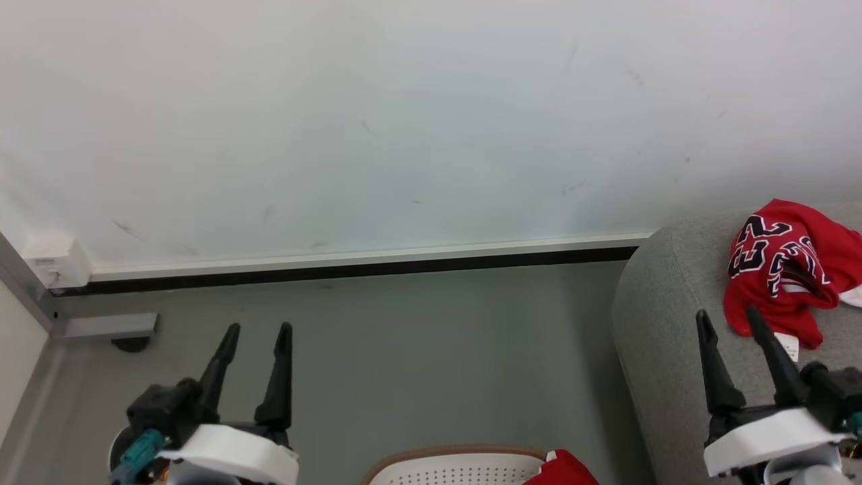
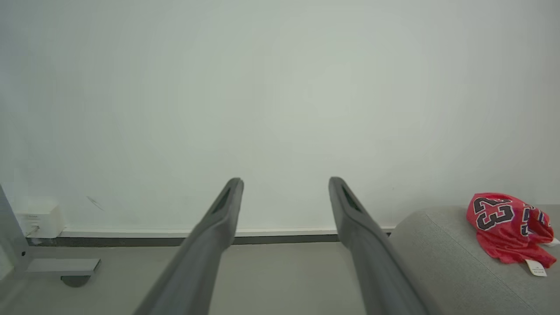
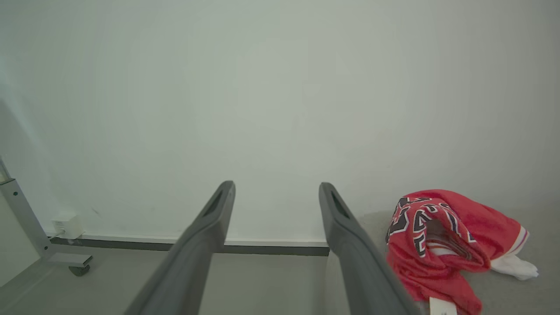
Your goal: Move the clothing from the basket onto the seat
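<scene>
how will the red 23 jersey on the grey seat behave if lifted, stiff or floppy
The crumpled red fabric jersey numbered 23 would likely flop and drape: it lies in soft folds on the light grey upholstered seat. Probably light, being thin-looking cloth. Its small white tag may dangle.

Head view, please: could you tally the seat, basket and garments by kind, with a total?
grey seat: 1
white basket: 1
red garments: 2, the jersey lying on the grey seat and a red piece at the white basket's right edge
Total: 4
</scene>
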You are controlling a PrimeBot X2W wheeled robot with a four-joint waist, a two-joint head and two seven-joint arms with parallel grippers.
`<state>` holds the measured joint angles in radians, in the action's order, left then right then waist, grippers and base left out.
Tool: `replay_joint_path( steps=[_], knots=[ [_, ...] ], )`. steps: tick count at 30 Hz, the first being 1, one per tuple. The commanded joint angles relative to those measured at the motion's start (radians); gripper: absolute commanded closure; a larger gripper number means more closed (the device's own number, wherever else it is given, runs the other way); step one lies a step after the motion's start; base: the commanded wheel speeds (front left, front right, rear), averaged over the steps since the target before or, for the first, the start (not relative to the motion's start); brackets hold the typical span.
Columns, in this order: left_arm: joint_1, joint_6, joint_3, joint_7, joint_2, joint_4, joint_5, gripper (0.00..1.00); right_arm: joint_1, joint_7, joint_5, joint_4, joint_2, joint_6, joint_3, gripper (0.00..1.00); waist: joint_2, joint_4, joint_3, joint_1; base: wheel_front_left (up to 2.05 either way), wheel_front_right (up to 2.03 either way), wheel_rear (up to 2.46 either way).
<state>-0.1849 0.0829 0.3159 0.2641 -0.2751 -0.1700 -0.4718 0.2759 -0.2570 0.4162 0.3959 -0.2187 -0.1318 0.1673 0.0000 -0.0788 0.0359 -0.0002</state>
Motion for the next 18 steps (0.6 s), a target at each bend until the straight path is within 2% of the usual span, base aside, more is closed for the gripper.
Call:
replay_joint_path(
  steps=[1,8,18],
  knots=[
    [0.027,0.003,-0.02,0.0,0.009,0.012,0.019,0.0,-0.036,-0.006,-0.013,-0.023,0.018,0.002,-0.016,0.0,0.0,-0.001,0.0,0.0002,0.0,0.0,0.0],
    [0.138,-0.032,-0.118,0.0,0.085,0.023,0.102,0.0,-0.199,-0.007,-0.105,-0.175,0.118,0.002,-0.085,0.0,0.0,-0.009,-0.003,0.0002,0.0,0.0,0.0],
    [0.147,-0.1,-0.205,0.0,0.154,-0.005,0.185,0.0,-0.213,-0.006,-0.148,-0.217,0.143,0.002,-0.086,0.0,0.0,-0.015,-0.004,0.0002,0.0,0.0,0.0]
  ],
)
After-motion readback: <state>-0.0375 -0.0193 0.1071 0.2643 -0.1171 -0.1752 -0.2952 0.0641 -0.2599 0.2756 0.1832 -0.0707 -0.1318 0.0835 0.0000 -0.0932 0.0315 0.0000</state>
